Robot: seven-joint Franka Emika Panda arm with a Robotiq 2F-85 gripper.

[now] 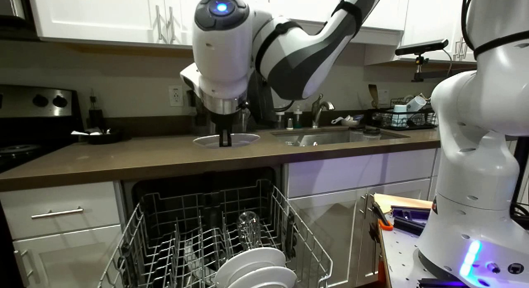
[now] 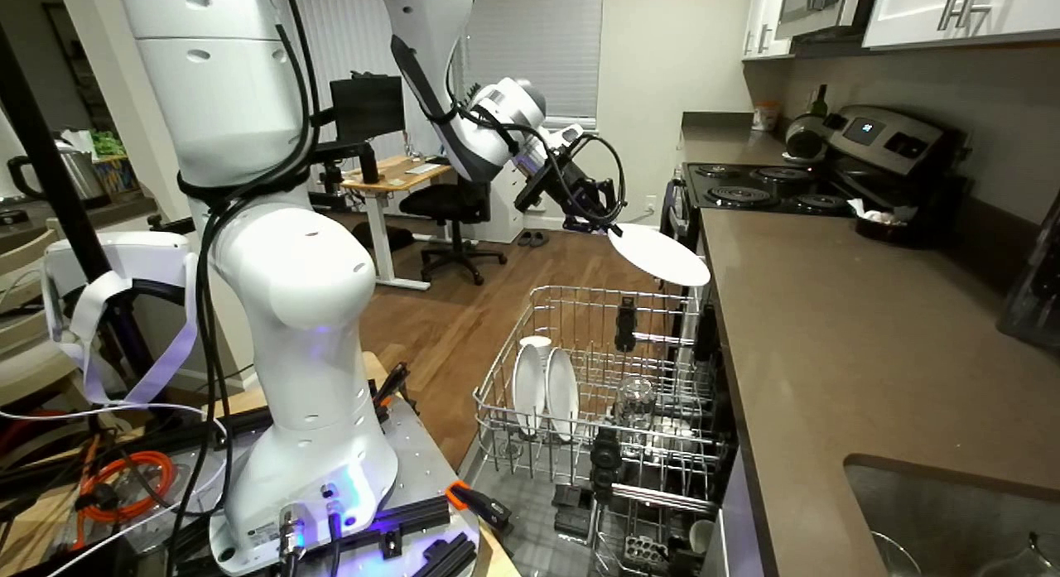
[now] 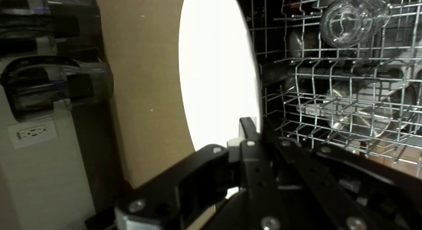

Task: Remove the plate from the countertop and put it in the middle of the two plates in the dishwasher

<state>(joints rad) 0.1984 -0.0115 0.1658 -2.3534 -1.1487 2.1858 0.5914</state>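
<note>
While the jaws pinch the plate point(image 2: 660, 256) tightly, two plates point(image 2: 562, 391) stand in the rack point(image 1: 208, 240) below the jaws.

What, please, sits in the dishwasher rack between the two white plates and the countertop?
A clear drinking glass sits along that stretch; both exterior views show it.

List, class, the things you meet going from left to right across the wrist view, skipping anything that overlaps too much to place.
Wall outlet, countertop, plate, dishwasher rack.
</note>
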